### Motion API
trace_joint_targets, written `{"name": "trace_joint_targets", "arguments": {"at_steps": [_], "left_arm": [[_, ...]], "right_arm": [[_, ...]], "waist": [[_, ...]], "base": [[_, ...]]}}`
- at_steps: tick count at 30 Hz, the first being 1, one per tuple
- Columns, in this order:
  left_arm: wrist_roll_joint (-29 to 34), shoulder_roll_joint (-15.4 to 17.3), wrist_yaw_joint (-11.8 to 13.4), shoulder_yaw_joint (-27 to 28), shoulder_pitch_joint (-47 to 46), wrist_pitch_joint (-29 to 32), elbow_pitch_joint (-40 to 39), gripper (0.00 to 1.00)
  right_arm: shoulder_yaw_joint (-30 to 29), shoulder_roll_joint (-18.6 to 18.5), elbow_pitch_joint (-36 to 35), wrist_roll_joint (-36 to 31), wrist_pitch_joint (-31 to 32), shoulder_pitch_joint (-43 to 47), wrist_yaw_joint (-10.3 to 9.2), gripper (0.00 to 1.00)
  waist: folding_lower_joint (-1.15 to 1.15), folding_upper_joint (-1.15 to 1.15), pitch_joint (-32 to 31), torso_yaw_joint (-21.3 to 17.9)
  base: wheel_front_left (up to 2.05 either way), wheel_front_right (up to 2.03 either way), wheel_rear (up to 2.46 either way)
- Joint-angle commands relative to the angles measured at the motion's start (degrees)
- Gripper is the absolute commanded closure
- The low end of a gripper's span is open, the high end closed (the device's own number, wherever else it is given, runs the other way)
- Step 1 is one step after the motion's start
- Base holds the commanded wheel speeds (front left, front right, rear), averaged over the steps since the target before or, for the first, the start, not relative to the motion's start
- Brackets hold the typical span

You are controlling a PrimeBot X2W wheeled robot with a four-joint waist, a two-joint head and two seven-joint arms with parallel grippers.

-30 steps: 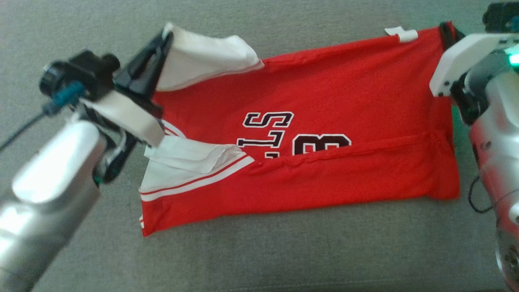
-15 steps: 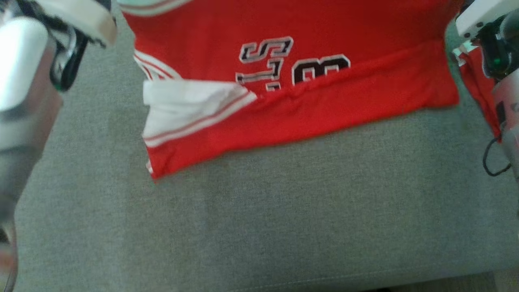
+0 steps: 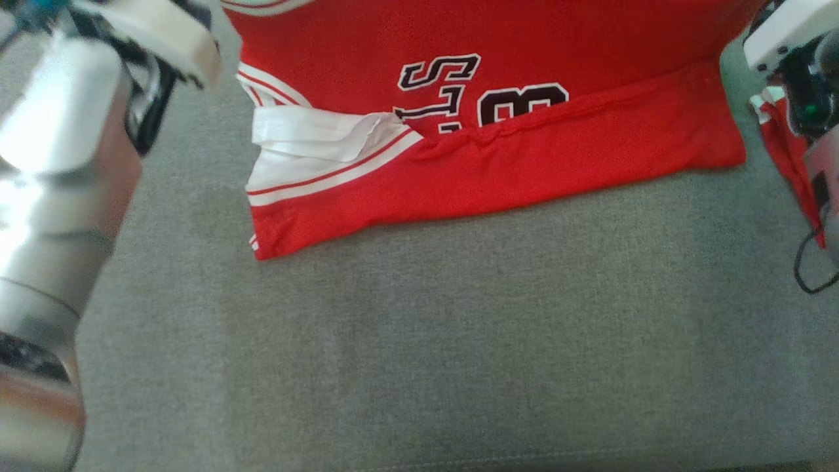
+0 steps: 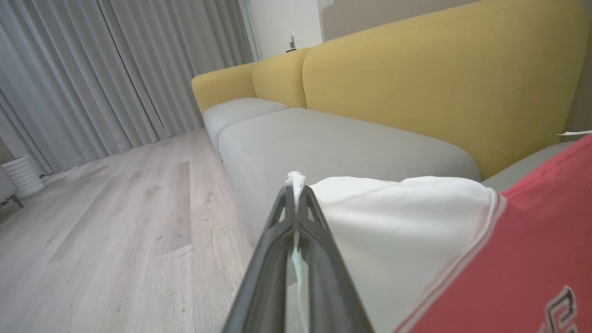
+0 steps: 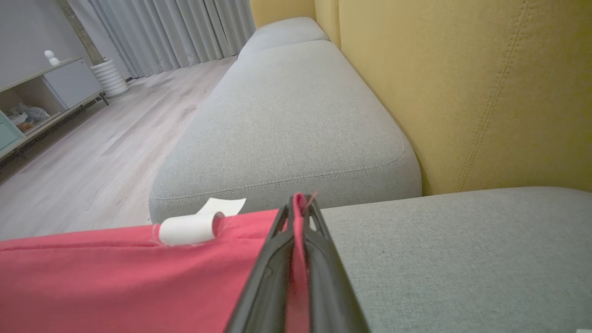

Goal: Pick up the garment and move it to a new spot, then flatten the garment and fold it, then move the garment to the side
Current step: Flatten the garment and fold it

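The jersey (image 3: 557, 39) is getting cut off at the head view's top edge, and its folded hem (image 3: 590, 151) is half covering the lettering (image 3: 524, 98).

Matt red cloth garment (image 3: 524, 151), coarse grey woven cushion (image 3: 419, 328) (faintly mottled), glossy metal forearm (image 3: 59, 144)

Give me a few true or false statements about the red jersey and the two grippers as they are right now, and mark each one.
1. The left gripper is shut on a white part of the garment. True.
2. The right gripper is open and holds nothing. False: the right gripper is shut on the garment's red edge.
3. The garment's near edge rests on a grey cushion. True.
4. The sofa's backrest is blue. False: the backrest is yellow.
5. The garment is plain, with no print. False: it bears black lettering edged in white.
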Motion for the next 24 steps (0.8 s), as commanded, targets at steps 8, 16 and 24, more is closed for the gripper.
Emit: {"name": "trace_joint_targets", "arguments": {"at_steps": [8, 16, 24], "left_arm": [[-2.3, 1.8, -1.8, -0.3, 5.8, -0.5, -1.7, 1.0], [-4.0, 5.0, -2.3, -5.6, 12.9, 3.6, -6.4, 1.0], [-9.4, 10.7, -2.3, -13.7, 20.5, 15.1, -15.8, 1.0]], "right_arm": [[4.7, -3.5, -2.0, 4.9, 2.1, 6.5, -0.05, 1.0], [9.4, -6.7, -2.9, 8.8, 5.9, 12.9, -0.05, 1.0], [16.0, -10.1, -4.3, 10.0, 10.5, 17.9, -0.05, 1.0]], "waist": [[0.0, 0.0, -3.7, 2.3], [0.0, 0.0, -6.2, 2.8], [0.0, 0.0, -9.0, 2.4]], "base": [[0.0, 0.0, 0.0], [0.0, 0.0, 0.0], [0.0, 0.0, 0.0]]}}
